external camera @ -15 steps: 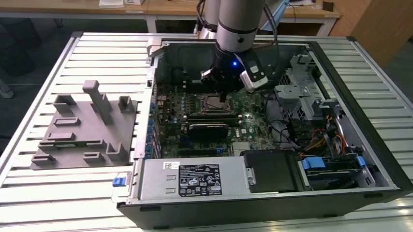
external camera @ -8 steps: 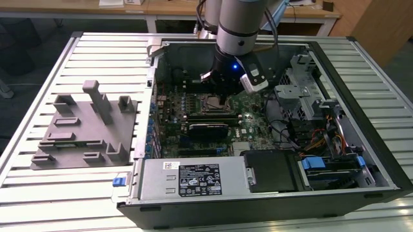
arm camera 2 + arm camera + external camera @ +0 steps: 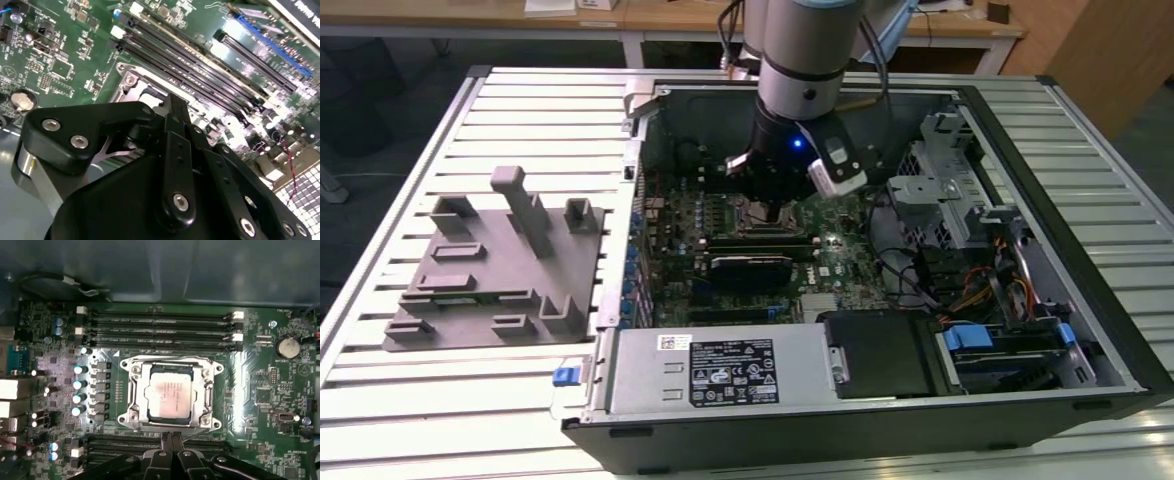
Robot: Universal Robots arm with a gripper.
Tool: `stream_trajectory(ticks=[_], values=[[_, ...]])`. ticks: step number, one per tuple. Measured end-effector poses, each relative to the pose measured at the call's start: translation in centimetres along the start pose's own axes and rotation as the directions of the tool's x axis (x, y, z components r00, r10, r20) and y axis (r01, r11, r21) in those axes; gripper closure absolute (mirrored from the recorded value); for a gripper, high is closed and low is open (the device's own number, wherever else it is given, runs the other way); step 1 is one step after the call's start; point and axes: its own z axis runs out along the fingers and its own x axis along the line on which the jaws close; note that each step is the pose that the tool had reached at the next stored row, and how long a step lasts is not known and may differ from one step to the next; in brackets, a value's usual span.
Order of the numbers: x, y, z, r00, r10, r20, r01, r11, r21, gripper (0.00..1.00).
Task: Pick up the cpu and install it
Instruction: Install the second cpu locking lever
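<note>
Open computer case (image 3: 1067, 330) lies on its side on a slatted metal table (image 3: 400, 390). Arm (image 3: 807, 50) reaches down into it from above, over the green motherboard (image 3: 847, 260).

Cpu (image 3: 170, 395): sits flat inside the square metal socket frame (image 3: 131, 412) in the first wrist view, pale silvery top facing up, edges lined up with the frame opening. Frame bolted at its corners. It is not in the pincer's grip.

Pincer (image 3: 171, 440): black fingers (image 3: 166, 440) in the first wrist view sit pressed together with no gap visible between them, tips just beside the socket frame's edge, holding nothing. In the second wrist view the pincer (image 3: 176, 107) points down at the socket frame (image 3: 131, 80), tips close above it; whether the tips touch the frame cannot be told.

Memory slots (image 3: 160, 330): long dark rows run on one side of the socket; more slots on the opposite side, next to the pincer tips. A round coin battery (image 3: 287, 346) sits on the board well apart from the socket. Row of small silver capacitors (image 3: 80, 390) stands beside the frame.

Exterior view: grey plastic fixture block (image 3: 494, 265) with upright posts rests on the table at the exterior view's left of the case. Power supply box (image 3: 714, 370) fills the case's near corner.
</note>
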Motion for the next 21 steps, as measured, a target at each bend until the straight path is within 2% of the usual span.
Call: stream_trajectory(ticks=[8,15,21], values=[[0.49,-0.14,0.38,1.0,0.0,-0.0001,0.0,1.0,0.0001,0.89],[0.58,-0.19,1.21,1.0,0.0,0.0,0.0,1.0,-0.0026,0.89],[0.63,-0.21,1.29,1.0,0.0,0.0,0.0,1.0,-0.0029,0.89]])
